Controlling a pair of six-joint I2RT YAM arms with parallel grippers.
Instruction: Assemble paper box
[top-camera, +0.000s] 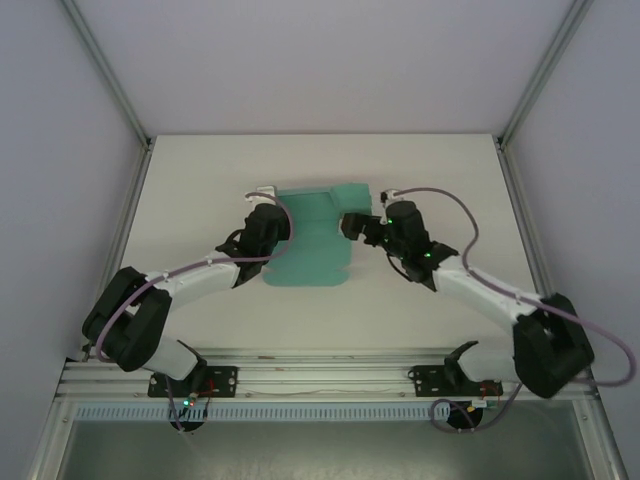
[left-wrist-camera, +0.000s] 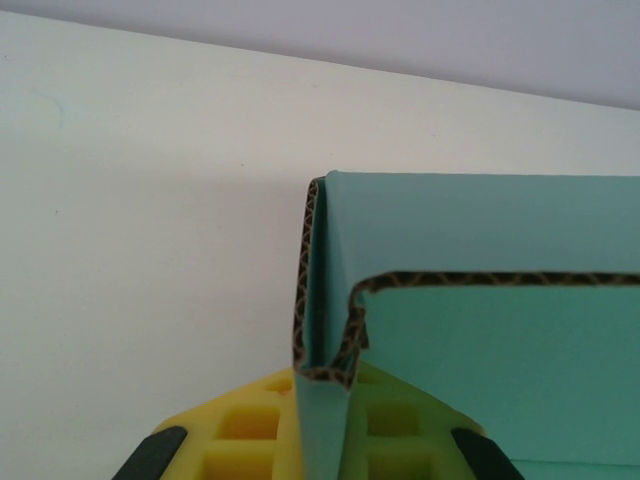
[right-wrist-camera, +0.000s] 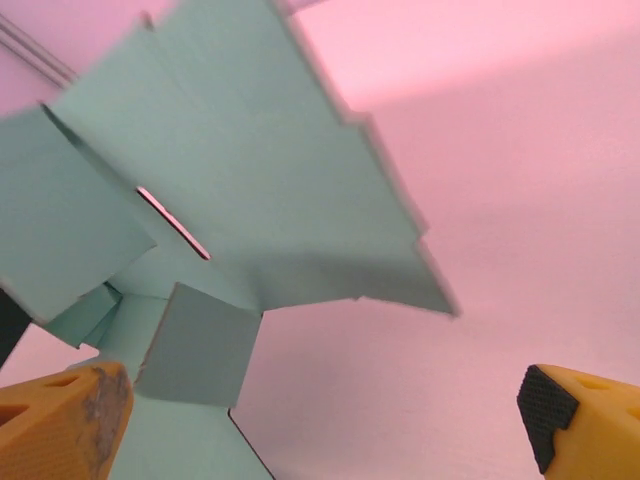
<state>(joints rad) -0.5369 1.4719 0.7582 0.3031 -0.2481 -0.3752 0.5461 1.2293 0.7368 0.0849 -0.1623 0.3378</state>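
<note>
**Item:** paper box (top-camera: 312, 240), teal-green corrugated card, a die-cut sheet partly folded.

**Location:** middle of the white table (top-camera: 200, 180), between the two arms. Most of the sheet lies flat.

**Condition, left wrist view:** paper box (left-wrist-camera: 480, 330) has one wall standing upright. This wall is bent round a corner, and its brown fluted cut edges are exposed. A second panel runs off to the right behind it. The table (left-wrist-camera: 150, 200) lies beyond.

**Condition, right wrist view:** paper box (right-wrist-camera: 250, 180) shows a broad stepped panel with a narrow slot. Smaller folded flaps are gathered at the lower left.

**Left jaws:** at the sheet's left edge, drawn narrow and clamped on the upright wall. The yellow fingers (left-wrist-camera: 240, 440) sit on either side of the card.

**Right jaws:** at the sheet's right edge, standing wide. One orange finger (right-wrist-camera: 60, 425) overlaps the lower flaps, though whether it touches them cannot be told. The other finger (right-wrist-camera: 585, 415) is well apart from the card, over bare table.
</note>
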